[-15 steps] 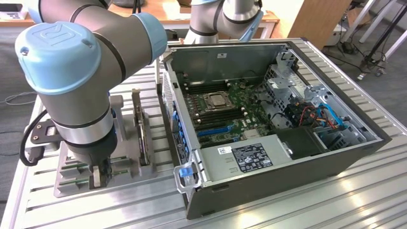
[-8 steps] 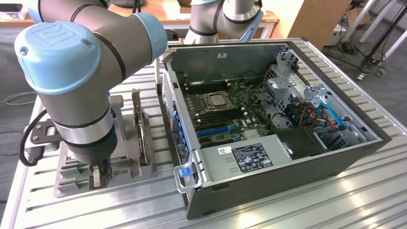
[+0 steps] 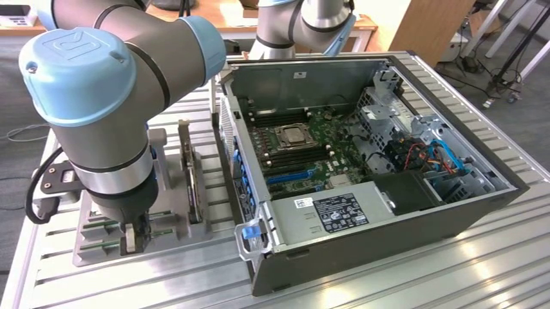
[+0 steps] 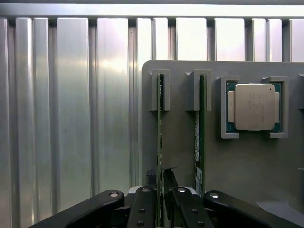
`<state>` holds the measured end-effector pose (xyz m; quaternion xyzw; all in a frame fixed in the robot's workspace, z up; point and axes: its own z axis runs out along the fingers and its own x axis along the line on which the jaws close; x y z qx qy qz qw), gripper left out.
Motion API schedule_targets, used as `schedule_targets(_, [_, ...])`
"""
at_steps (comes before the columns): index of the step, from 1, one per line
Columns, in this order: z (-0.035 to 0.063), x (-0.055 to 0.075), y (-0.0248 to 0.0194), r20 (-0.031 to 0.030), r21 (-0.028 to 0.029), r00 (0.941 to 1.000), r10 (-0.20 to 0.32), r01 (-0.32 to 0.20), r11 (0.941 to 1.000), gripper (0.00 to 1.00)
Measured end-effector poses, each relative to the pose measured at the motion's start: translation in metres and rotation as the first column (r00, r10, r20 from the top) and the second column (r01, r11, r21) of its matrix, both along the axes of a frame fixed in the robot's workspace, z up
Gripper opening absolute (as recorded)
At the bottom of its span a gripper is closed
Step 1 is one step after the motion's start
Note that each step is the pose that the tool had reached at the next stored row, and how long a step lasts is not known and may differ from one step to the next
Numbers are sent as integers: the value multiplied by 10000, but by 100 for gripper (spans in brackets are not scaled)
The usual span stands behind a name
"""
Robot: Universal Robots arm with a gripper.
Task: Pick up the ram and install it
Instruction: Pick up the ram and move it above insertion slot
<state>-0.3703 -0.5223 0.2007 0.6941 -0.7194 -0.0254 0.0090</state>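
Observation:
Two rams stand on edge in slots of a grey holder tray (image 4: 180, 156). My gripper (image 4: 160, 183) straddles the middle of one ram (image 4: 159, 123), a thin green stick. A black fingertip (image 4: 148, 190) sits on each side of it with a narrow gap, so the jaws are only slightly open. The second ram (image 4: 201, 128) stands beside it, a white sticker near its end. In the exterior view my gripper (image 3: 129, 239) points straight down at the tray (image 3: 94, 248), at the exterior view's left, beside the open computer case (image 3: 369, 161).
A square silver processor (image 4: 254, 107) lies in its own pocket on the tray, past the second ram. Inside the case, dark memory slots (image 3: 275, 119) flank the processor socket (image 3: 292, 136). A second robot arm (image 3: 301, 26) stands behind the case. Ribbed aluminium table (image 4: 71, 118) surrounds the tray.

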Motion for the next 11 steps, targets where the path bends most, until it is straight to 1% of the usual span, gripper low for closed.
schedule_targets(5, [0, 0, 0, 0, 2, 10000, 0, 0, 10000, 20])
schedule_targets(6, [0, 0, 0, 0, 1, 10000, 0, 0, 10000, 13])
schedule_targets(7, [0, 0, 0, 0, 0, 10000, 0, 0, 10000, 12])
schedule_targets(11, [0, 0, 0, 0, 0, 10000, 0, 0, 10000, 12])
